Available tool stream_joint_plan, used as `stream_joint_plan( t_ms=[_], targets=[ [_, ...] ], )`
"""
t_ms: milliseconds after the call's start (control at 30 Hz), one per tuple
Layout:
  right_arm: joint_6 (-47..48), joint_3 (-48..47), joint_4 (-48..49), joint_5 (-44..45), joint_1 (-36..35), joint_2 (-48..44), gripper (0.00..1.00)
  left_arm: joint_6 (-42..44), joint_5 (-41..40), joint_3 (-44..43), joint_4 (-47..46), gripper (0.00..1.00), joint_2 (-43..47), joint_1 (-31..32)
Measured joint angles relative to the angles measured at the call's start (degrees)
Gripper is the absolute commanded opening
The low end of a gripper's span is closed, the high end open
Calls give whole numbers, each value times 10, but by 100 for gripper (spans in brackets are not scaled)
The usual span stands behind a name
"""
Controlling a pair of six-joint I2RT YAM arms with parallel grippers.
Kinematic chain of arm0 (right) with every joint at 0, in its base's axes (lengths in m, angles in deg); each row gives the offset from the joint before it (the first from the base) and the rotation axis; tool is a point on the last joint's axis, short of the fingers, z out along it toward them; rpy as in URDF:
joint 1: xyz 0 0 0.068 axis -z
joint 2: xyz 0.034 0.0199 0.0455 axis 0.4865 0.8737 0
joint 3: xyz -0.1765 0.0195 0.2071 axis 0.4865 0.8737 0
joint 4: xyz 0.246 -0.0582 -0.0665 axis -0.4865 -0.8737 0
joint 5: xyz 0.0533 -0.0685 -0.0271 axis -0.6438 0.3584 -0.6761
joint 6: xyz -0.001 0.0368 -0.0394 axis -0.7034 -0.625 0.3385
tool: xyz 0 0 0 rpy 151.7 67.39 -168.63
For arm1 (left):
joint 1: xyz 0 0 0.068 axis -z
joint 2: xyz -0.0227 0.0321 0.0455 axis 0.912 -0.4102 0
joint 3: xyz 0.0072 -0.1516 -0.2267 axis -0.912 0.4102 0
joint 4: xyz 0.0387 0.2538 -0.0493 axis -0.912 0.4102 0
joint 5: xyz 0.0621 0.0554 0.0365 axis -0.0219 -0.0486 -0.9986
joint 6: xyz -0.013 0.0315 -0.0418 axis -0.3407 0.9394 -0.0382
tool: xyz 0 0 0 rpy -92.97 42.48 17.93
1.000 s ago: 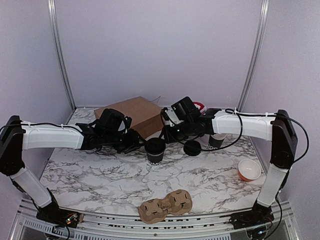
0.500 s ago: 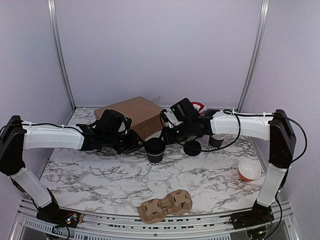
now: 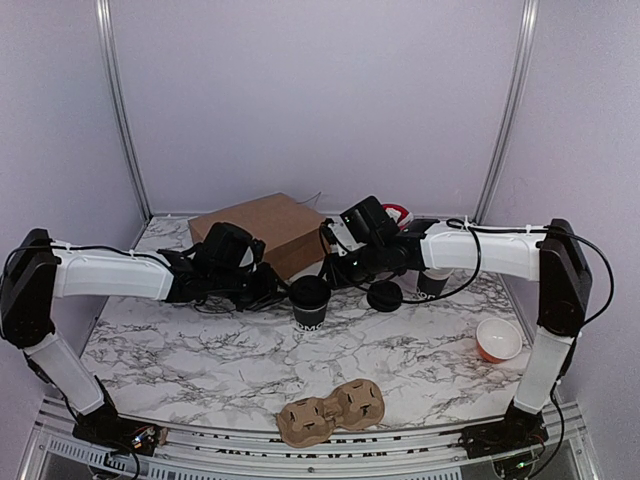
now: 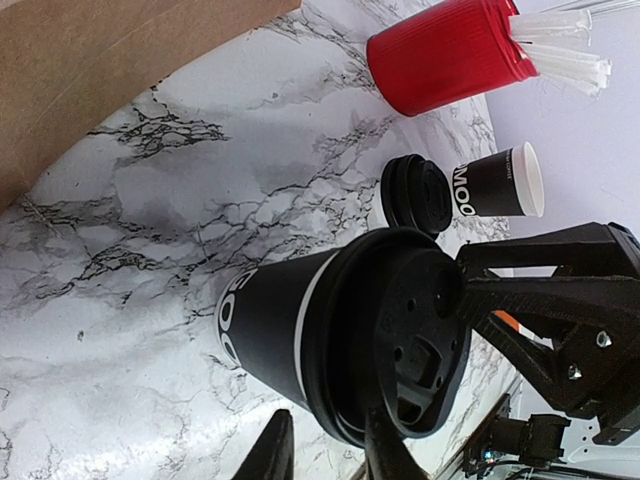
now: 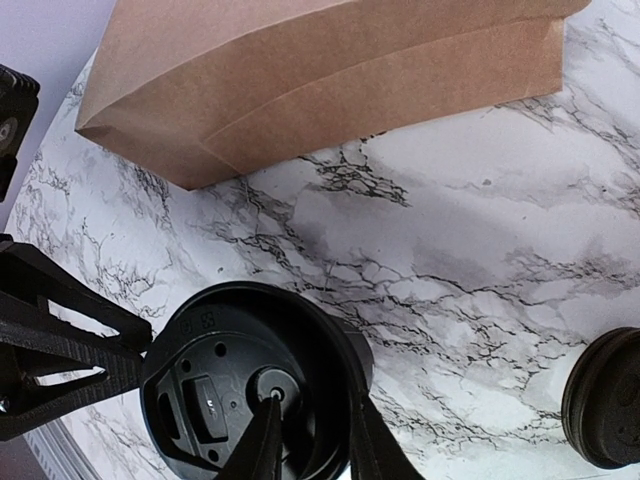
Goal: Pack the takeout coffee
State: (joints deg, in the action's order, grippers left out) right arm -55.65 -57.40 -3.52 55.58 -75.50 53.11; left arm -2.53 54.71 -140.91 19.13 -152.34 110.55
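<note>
The takeout coffee [image 3: 311, 301] is a black cup with white lettering and its black lid on, standing mid-table. It also shows in the left wrist view [image 4: 290, 330] and in the right wrist view [image 5: 250, 390]. My right gripper [image 3: 332, 274] is over its top. In the right wrist view it [image 5: 312, 440] straddles the lid's rim, one finger on the lid's top, one outside. My left gripper [image 3: 274, 292] is at the cup's left side. In its own view it [image 4: 328, 455] is open, one finger against the lid's edge.
A loose black lid [image 3: 384, 296] lies right of the cup, with the twin black cup [image 3: 432, 283] beyond it. A brown paper bag [image 3: 265, 226] lies behind and a red tub [image 4: 445, 55] at the back right. A cardboard carrier [image 3: 332, 410] and an orange cup [image 3: 498, 340] sit near the front.
My left gripper has edged down. The right gripper and the cup have hardly moved.
</note>
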Motion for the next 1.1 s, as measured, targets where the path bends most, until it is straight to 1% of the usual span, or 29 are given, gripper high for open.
stream_joint_plan(
  t_ms=[233,633,800,1100],
  targets=[
    [-1,0,2,0,-1,1,22,0,11,0,-3,22,-13,0],
    [-12,5,7,1,-7,3,19,19,15,-10,-3,8,-23,-1],
    [-24,19,30,2,-7,0,18,29,14,-16,-2,5,-27,-1],
    [-48,75,82,2,-6,-29,17,49,-2,-36,-2,1,-44,-4]
  ],
)
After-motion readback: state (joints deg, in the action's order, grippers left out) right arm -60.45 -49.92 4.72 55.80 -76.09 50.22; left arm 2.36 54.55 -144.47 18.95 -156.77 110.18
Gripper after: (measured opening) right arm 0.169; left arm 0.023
